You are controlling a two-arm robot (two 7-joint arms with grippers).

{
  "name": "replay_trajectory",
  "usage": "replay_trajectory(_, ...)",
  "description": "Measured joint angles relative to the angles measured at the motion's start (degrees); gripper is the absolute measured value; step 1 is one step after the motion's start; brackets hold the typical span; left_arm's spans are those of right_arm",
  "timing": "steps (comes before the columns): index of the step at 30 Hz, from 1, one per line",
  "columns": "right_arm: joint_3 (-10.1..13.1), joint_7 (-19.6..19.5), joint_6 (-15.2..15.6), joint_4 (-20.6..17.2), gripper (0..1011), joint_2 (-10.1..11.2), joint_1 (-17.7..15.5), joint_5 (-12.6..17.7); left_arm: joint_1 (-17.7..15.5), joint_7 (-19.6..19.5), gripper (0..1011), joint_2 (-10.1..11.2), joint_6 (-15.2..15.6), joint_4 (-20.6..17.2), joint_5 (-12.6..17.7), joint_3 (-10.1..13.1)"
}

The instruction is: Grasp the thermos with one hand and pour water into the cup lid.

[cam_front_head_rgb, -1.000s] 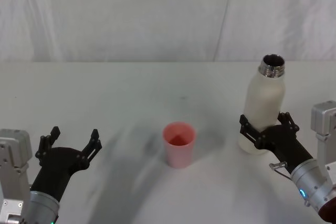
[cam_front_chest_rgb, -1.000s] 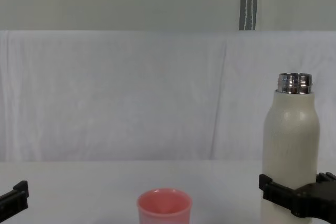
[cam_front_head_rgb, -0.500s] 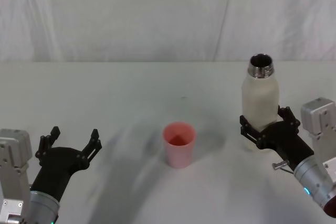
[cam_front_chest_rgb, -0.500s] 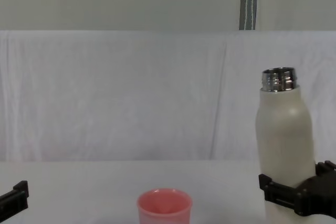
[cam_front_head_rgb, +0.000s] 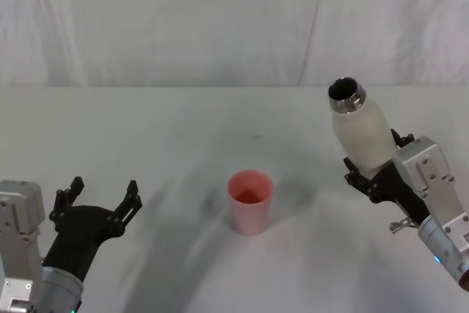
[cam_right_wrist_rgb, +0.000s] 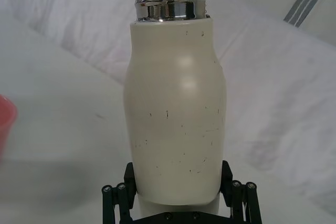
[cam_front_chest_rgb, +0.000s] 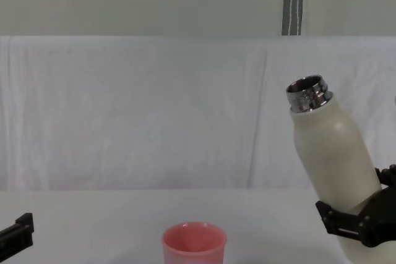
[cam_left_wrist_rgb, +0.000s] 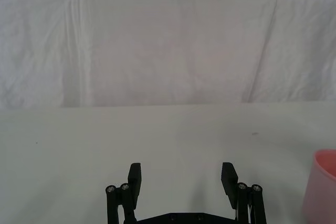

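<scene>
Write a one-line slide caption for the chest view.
Right gripper holds the thermos tilted toward the pink cup lid on the table.

Tilted thermos (cam_front_head_rgb: pixel 357 128), upright pink cup lid (cam_front_head_rgb: pixel 250 201)

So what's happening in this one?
The right gripper is clamped around the lower body of the thermos, which is off the table and tilted with its open steel neck leaning toward the cup lid. The pink cup lid stands upright on the white table, and the neck is not yet over it. No water is visible pouring. The left gripper sits open and idle near the table's left front.
</scene>
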Motion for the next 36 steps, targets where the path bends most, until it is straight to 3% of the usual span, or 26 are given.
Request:
replay_trajectory(25, -2.32, -4.93, 1.97, -0.98, 951, 2.72, -0.15, -21.58, 0.0, 0.0, 1001, 0.0, 0.0, 0.0, 0.0, 0.0)
replay_trajectory(36, -3.47, -6.44, 1.95, -0.88, 951, 3.14, -0.41, -27.4, 0.0, 0.0, 1001, 0.0, 0.0, 0.0, 0.0, 0.0)
